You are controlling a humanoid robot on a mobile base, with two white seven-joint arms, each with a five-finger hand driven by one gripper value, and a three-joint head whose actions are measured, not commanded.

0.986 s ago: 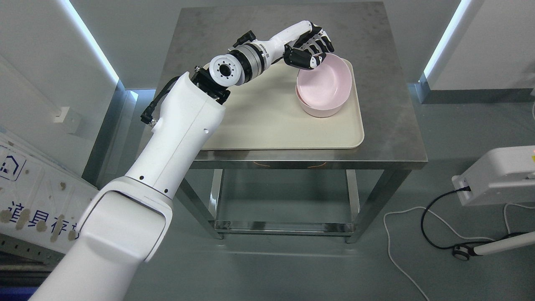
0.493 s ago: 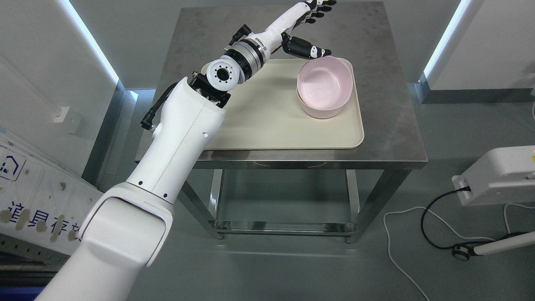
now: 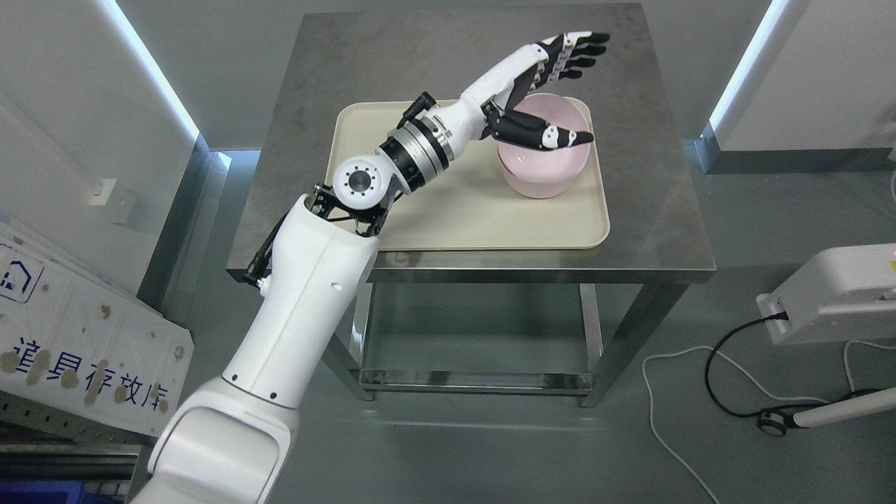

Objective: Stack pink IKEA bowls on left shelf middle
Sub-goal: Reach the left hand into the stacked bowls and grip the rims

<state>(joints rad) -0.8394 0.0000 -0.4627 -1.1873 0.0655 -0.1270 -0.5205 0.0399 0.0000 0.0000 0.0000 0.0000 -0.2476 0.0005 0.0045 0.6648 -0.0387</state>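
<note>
Bowls: two pink bowls (image 3: 542, 168) are seen nested, one inside the other, on the right half of a cream tray (image 3: 462, 217); the upper rim is partly hidden by the hand.
Tray: it is laid on a steel table (image 3: 651, 210), the bowls being near its far right corner.
Left hand: the left hand (image 3: 553, 91) is held spread wide above the bowls and nothing is grasped; the fingers (image 3: 581, 52) are stretched past the far rim, while the thumb (image 3: 560, 135) is laid across the bowl's opening.
Contact: whether the thumb touches the rim cannot be told from this view.
Right arm: not seen in the picture.
Task state: the stack is judged already formed, though on a tray on a table and not on any shelf that can be made out.
Risk, thumb: if the hand is drawn sideways while the thumb is low, the top bowl could be caught and tipped out of its seat.
Risk, stack: the bowls might be shoved toward the tray's right lip by a dragging finger.
Surroundings: a white device (image 3: 833, 294) and loose cables (image 3: 714, 378) lie on the floor, well apart from the table.
</note>
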